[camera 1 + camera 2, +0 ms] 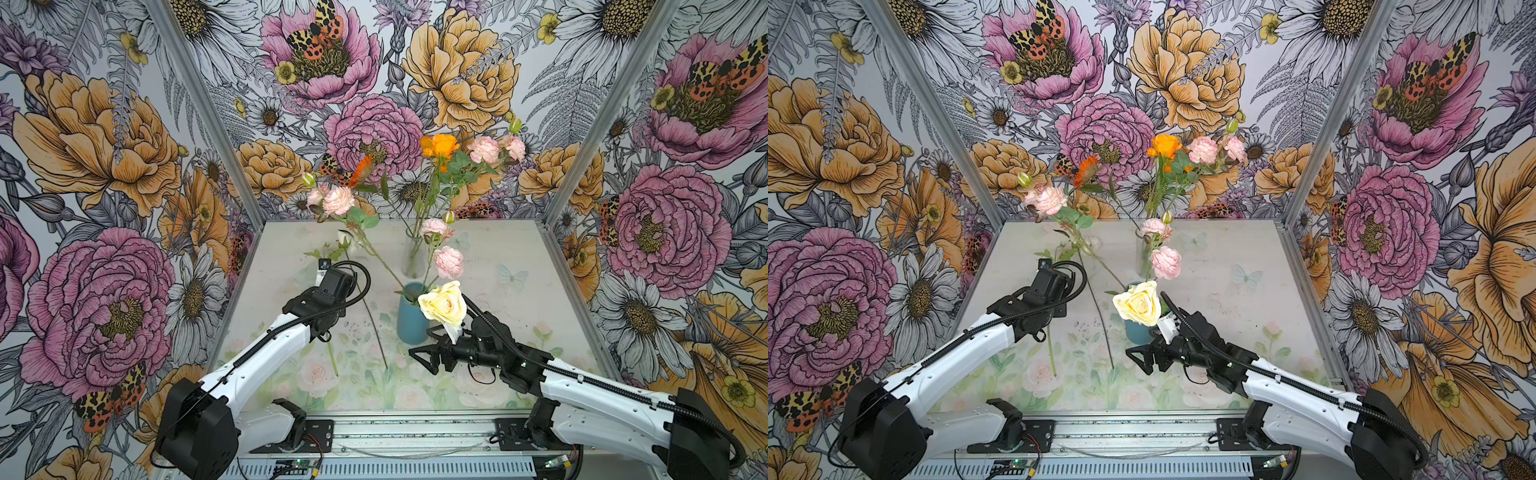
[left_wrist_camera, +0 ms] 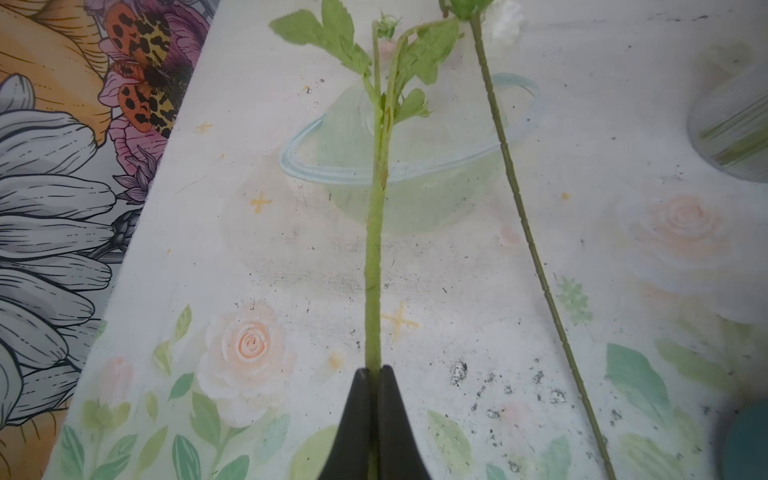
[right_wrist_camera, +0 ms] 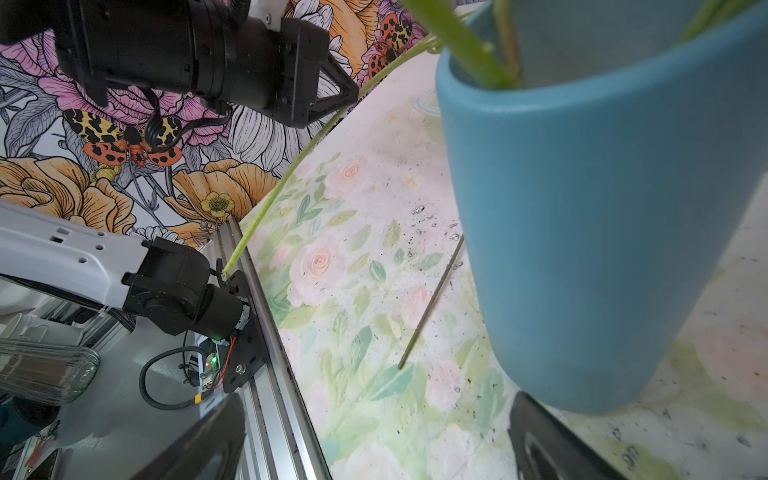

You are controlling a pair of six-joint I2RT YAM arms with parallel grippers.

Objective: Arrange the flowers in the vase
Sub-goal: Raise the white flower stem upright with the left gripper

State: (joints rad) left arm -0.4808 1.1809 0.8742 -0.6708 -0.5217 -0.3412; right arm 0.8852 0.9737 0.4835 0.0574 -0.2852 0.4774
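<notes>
My left gripper (image 2: 374, 370) is shut on a pale green leafy flower stem (image 2: 374, 249), whose lower end sticks out toward the table front (image 1: 334, 365). A second flower with a thin dark stem (image 2: 536, 257) and a white bloom (image 1: 344, 239) lies flat on the table beside it. The teal vase (image 1: 409, 320) holds a cream-yellow rose (image 1: 442, 305) and pink blooms (image 1: 449, 262). My right gripper (image 1: 426, 359) stands open and empty, raised well above the table in front of the teal vase (image 3: 602, 228).
A clear glass vase (image 1: 415, 257) behind the teal one holds an orange rose (image 1: 440, 145) and pink carnations (image 1: 484, 149). Flowered wallpaper panels enclose the table (image 1: 519, 270) on three sides. An aluminium rail (image 1: 415, 432) runs along the front edge.
</notes>
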